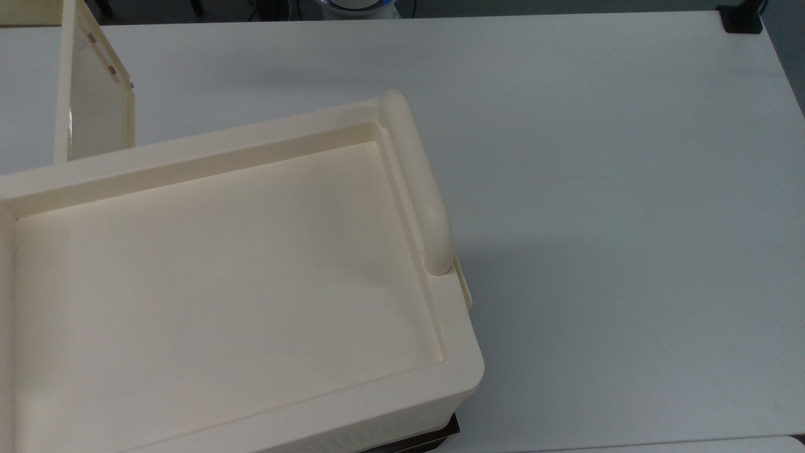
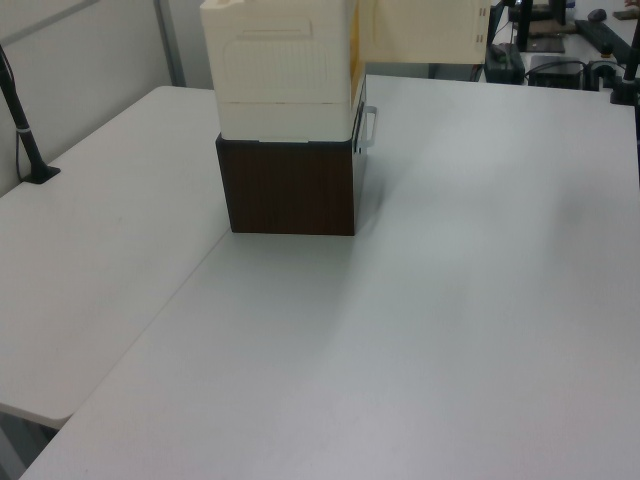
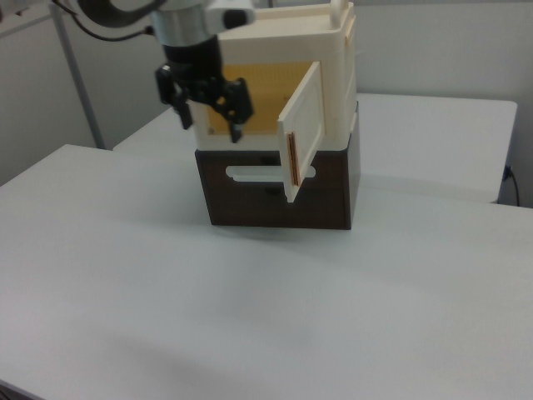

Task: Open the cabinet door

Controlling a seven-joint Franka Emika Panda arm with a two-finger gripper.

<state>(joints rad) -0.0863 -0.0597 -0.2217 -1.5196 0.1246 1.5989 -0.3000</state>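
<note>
The cabinet (image 1: 233, 277) is a large cream box with a recessed tray-like top and a thick bar handle (image 1: 418, 182). It stands on a dark brown base (image 2: 290, 190). The cabinet door (image 1: 94, 94) is swung out wide at the top view's upper left, small reddish-brown squares along its free edge. In the right view the cabinet door (image 3: 301, 125) stands edge-on, baring a yellow-lit interior (image 3: 258, 96). My gripper (image 3: 204, 107) hangs in front of that opening, left of the door and apart from it, open with nothing between its black fingers (image 3: 237, 108).
The cabinet sits on joined white tables (image 1: 597, 189) with wide free surface to the top view's right. A black clamp (image 1: 742, 19) grips the far corner. A black pole (image 2: 25, 130) stands at the left view's left edge, and dark equipment (image 2: 560, 55) lies behind the table.
</note>
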